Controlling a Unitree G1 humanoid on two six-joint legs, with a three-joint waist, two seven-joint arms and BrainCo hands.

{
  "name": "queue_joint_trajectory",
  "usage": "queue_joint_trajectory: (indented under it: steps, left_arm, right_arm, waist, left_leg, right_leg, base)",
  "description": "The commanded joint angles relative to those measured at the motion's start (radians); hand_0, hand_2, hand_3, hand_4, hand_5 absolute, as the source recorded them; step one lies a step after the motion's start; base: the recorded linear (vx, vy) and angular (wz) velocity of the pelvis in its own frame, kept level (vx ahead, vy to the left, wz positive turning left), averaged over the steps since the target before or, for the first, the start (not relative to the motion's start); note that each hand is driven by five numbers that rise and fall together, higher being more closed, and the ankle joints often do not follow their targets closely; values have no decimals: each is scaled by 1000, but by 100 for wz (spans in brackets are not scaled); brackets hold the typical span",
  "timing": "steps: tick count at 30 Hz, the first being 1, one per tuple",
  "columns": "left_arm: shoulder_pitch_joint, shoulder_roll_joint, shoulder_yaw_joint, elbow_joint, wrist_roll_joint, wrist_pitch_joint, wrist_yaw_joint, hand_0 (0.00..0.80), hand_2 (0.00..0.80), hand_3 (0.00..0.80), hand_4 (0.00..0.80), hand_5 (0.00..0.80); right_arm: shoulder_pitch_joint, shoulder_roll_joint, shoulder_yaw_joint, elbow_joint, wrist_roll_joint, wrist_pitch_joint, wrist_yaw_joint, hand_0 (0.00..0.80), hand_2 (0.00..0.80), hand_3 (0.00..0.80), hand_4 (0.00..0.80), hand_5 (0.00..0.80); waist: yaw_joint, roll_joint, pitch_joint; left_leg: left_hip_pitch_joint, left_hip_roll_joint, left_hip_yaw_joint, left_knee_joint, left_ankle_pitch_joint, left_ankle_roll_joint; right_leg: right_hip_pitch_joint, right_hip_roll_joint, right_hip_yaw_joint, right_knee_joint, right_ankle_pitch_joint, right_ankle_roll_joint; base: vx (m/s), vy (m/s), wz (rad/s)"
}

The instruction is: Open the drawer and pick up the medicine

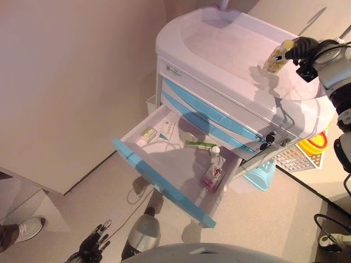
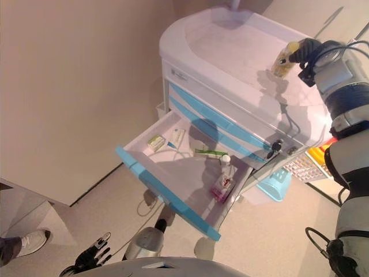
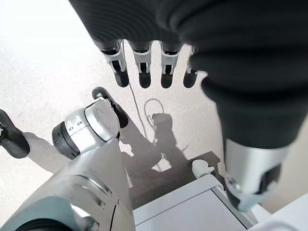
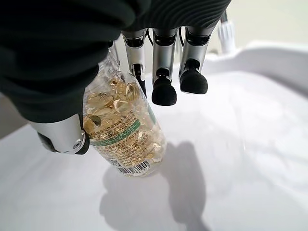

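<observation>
The white medical cart has its light-blue-fronted drawer pulled wide open. Inside lie a small green box, a white box, a green tube and a white-capped bottle with a pink packet. My right hand is shut on a clear bottle of yellow capsules over the right part of the cart top. In the right wrist view the bottle sits between thumb and fingers, its base at or just above the white surface. My left hand hangs open near the floor.
A light-blue basket, a white wire basket and a yellow container hang on the cart's right side. A beige wall runs along the left. A person's shoe shows at the lower left.
</observation>
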Motion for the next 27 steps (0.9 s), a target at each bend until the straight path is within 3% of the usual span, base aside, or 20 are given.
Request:
queue_joint_trajectory:
  steps: [1,8,9,18,27]
  left_arm:
    - [22,39,-47,-36,-4,-11,-16,0,0,0,0,0]
    - [29,39,-44,-49,3,-4,-18,0,0,0,0,0]
    - [30,39,-45,-52,3,-3,-19,0,0,0,0,0]
    - [42,34,-42,-66,3,1,-20,0,0,0,0,0]
    - [52,37,-38,-63,-4,3,-25,0,0,0,0,0]
  right_arm:
    - [-48,-25,2,-11,-52,-36,-17,800,800,800,800,800]
    - [-16,-11,-14,-11,-73,-43,-40,800,800,800,800,800]
    - [-14,-12,-17,-15,-68,-44,-50,0,0,0,0,0]
    - [-12,-23,-22,-54,-103,-31,-90,0,0,0,0,0]
    - [-74,-59,3,-98,-66,23,-135,0,0,0,0,0]
  waist:
    - [32,12,3]
    - [36,16,10]
    - [35,17,9]
    - [30,18,9]
    - [14,13,1]
  left_leg:
    - [59,6,-35,9,-95,45]
    - [55,6,-39,12,-95,44]
    - [54,6,-37,13,-95,44]
    - [59,7,-33,18,-99,43]
    - [69,13,-21,13,-99,41]
  right_leg:
    - [-95,-62,-27,89,113,16]
    - [-98,-60,-23,91,112,18]
    - [-98,-60,-22,91,112,18]
    - [-96,-61,-15,93,111,19]
    - [-98,-59,-7,95,114,19]
  base:
    - [0,0,0]
    - [0,0,0]
    - [0,0,0]
    - [0,0,0]
    - [0,0,0]
